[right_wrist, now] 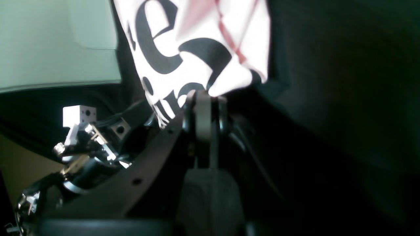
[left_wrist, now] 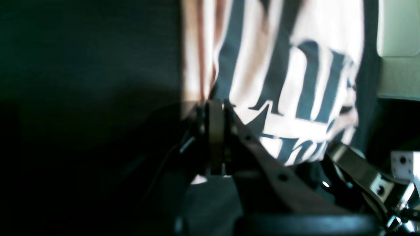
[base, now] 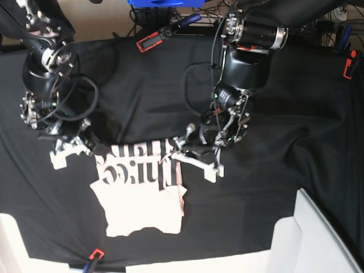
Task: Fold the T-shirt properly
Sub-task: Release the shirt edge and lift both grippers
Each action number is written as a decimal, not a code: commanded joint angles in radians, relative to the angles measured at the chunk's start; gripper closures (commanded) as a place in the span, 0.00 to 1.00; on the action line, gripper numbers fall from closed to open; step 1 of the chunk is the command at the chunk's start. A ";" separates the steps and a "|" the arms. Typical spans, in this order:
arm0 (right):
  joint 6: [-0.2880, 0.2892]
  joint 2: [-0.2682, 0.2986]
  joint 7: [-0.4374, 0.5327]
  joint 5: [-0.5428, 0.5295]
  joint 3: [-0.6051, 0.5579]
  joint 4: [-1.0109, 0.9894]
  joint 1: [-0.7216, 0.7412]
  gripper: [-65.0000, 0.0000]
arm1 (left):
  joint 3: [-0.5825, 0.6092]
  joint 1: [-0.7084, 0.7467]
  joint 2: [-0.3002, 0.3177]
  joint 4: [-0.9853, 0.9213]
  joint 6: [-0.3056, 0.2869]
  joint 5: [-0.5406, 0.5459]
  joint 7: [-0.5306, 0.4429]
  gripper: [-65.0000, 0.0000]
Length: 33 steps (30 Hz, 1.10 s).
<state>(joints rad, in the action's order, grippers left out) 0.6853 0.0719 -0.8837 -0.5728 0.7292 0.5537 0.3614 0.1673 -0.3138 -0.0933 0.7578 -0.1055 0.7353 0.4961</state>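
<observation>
**A:** Start near. What have you got in each pincer?

**B:** Left gripper (left_wrist: 216, 108), left wrist view: jaws pressed together on the hem of the T-shirt (left_wrist: 288, 82), fabric pinched between them at lower centre of frame. Right gripper (right_wrist: 203, 95), right wrist view: the same, clamped on a corner of cloth just above the fingertips. You're holding both ends of one edge.

**A:** And where does the shirt lie overall?

**B:** Base view: centre-left of frame, on the black tablecloth (base: 284, 114). Lower part flat and plain pink; upper edge raised and turned over, showing the black lettering (base: 133, 168). Grippers at either end of that raised strip.

**A:** How will it handle?

**B:** Light, limp cotton, I judge. No stiffness: it sags between your two grips and creases readily. Not fragile, but it'll drag on the tablecloth and bunch.

**A:** Best hold?

**B:** The corners of the edge, as you have them. Keep the span taut or the fold lands crooked.

**A:** Farther back?

**B:** Clamps (base: 153, 40) on the tablecloth's upper edge. Well apart from the shirt.
</observation>
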 commanded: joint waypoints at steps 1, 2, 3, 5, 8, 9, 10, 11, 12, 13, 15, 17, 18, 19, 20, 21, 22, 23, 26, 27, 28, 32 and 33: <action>0.013 0.009 -0.015 -0.014 0.002 0.015 0.009 1.00 | 0.005 -0.015 0.004 0.024 -0.006 0.003 -0.004 1.00; 0.013 0.009 -0.024 -0.014 0.002 0.015 0.001 1.00 | 0.005 -0.006 0.007 0.033 -0.006 0.003 -0.004 1.00; 0.013 0.009 -0.027 -0.014 0.002 0.015 0.000 1.00 | 0.007 0.000 0.008 0.050 -0.006 0.003 0.000 1.00; 0.013 0.007 -0.027 -0.014 0.002 0.015 -0.019 1.00 | 0.007 0.017 0.008 0.078 -0.006 0.003 0.003 1.00; 0.013 0.007 -0.027 -0.014 0.002 0.015 -0.029 1.00 | 0.007 0.048 0.023 0.116 -0.006 0.002 0.003 1.00; 0.013 0.007 -0.027 -0.014 0.002 0.015 -0.031 1.00 | 0.007 0.055 0.030 0.127 -0.006 0.002 0.003 1.00; 0.013 0.007 -0.027 -0.014 0.002 0.015 -0.032 1.00 | 0.007 0.061 0.030 0.136 -0.006 0.002 0.003 1.00; 0.013 0.007 -0.027 -0.014 0.002 0.015 -0.038 1.00 | 0.007 0.072 0.031 0.142 -0.006 0.002 0.003 1.00; 0.013 0.007 -0.027 -0.014 0.002 0.016 -0.042 1.00 | 0.007 0.078 0.040 0.150 -0.006 0.002 0.003 1.00; 0.013 0.007 -0.027 -0.014 0.002 0.016 -0.042 1.00 | 0.007 0.086 0.051 0.159 -0.006 0.002 0.003 1.00; 0.013 0.007 -0.035 -0.014 0.002 0.016 -0.055 1.00 | 0.007 0.104 0.059 0.176 -0.006 0.002 0.003 1.00; 0.013 0.006 -0.050 -0.014 0.002 0.039 -0.069 1.00 | 0.007 0.114 0.076 0.193 -0.006 0.002 0.003 1.00; 0.013 0.001 -0.062 -0.014 0.002 0.064 -0.078 1.00 | 0.007 0.118 0.080 0.199 -0.006 0.002 0.003 1.00; 0.013 -0.001 -0.071 -0.014 0.002 0.088 -0.095 1.00 | 0.007 0.121 0.082 0.203 -0.004 0.002 0.003 1.00; 0.013 -0.004 -0.082 -0.014 0.002 0.113 -0.106 1.00 | 0.007 0.123 0.083 0.203 -0.004 0.002 0.003 1.00; 0.013 -0.013 -0.090 -0.014 0.002 0.134 -0.114 1.00 | 0.007 0.124 0.083 0.205 -0.004 0.002 0.003 1.00; 0.013 -0.024 -0.098 -0.014 0.002 0.161 -0.118 1.00 | 0.007 0.126 0.083 0.205 -0.004 0.002 0.003 1.00; 0.013 -0.030 -0.105 -0.014 0.002 0.182 -0.126 1.00 | 0.007 0.126 0.083 0.205 -0.004 0.002 0.003 1.00; 0.013 -0.037 -0.133 -0.016 0.003 0.239 -0.152 1.00 | 0.007 0.143 0.083 0.214 -0.004 0.002 0.003 1.00; 0.013 -0.037 -0.139 -0.016 0.003 0.250 -0.157 1.00 | 0.007 0.146 0.083 0.225 -0.004 0.002 0.003 1.00; 0.013 -0.037 -0.145 -0.016 0.003 0.259 -0.163 1.00 | 0.007 0.156 0.083 0.240 -0.004 0.002 0.003 1.00; 0.013 -0.036 -0.147 -0.016 0.003 0.260 -0.169 1.00 | 0.007 0.195 0.091 0.308 -0.003 0.002 0.005 1.00; 0.013 -0.036 -0.147 -0.016 0.003 0.260 -0.169 1.00 | 0.007 0.201 0.100 0.319 -0.003 0.002 0.005 1.00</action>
<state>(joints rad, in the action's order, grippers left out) 0.7029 0.0246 -1.0203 -0.5957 0.7292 0.8032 0.1833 0.1749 -0.0944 0.0021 1.0561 -0.1028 0.7307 0.5125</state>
